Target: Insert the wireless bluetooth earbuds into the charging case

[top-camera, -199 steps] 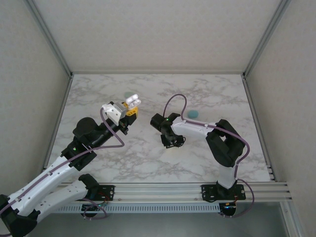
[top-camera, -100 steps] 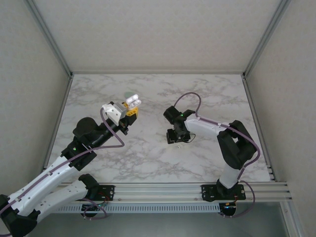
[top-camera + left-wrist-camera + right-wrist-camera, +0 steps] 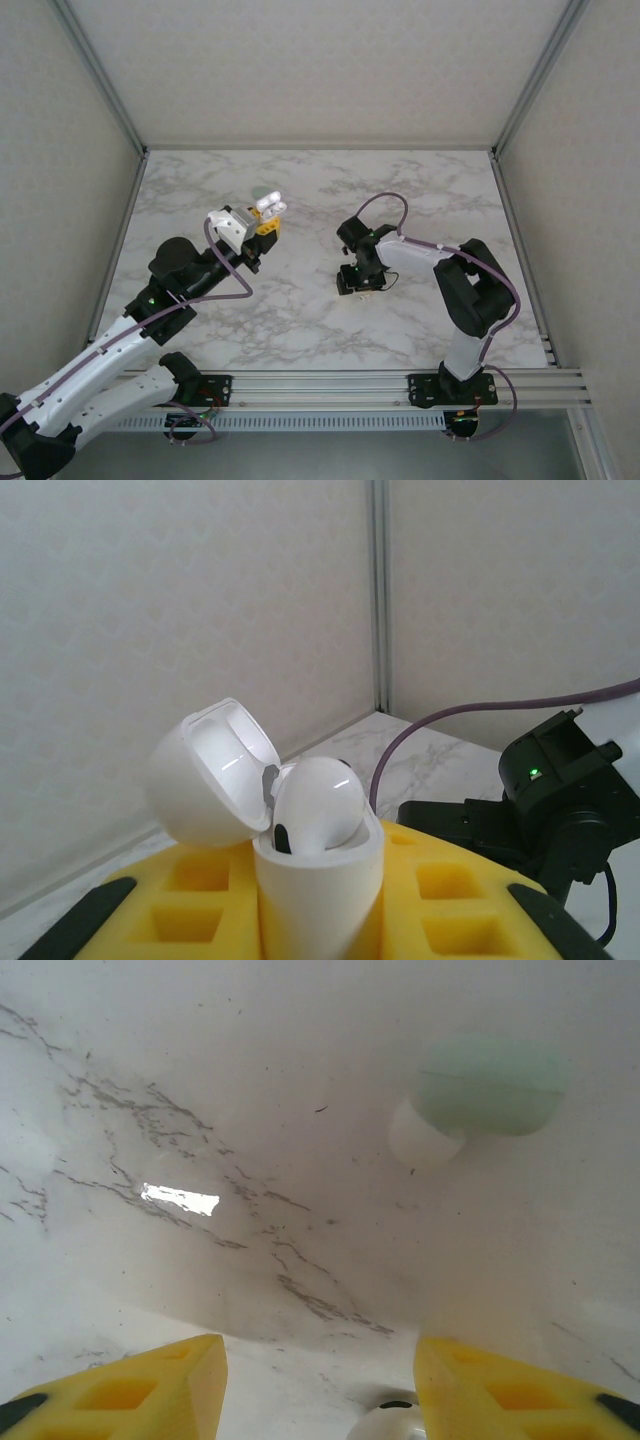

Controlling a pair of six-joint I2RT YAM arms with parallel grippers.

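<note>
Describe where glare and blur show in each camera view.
Left wrist view: a bright highlight streaks the open lid of the glossy white plastic charging case. Right wrist view: a glare patch sits on the marble tabletop, and the mint green rounded plastic object looks soft. Top external view: light is even, shadows faint.

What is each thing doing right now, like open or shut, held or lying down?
white charging case: lid open, held upright.
white earbud in the case: seated, top poking out.
left gripper: shut on the white charging case.
right gripper: open, over the table.
loose white earbud: lying on the table under the right gripper, free.
mint green thing: lying on the table, too blurry to tell open or shut.
</note>
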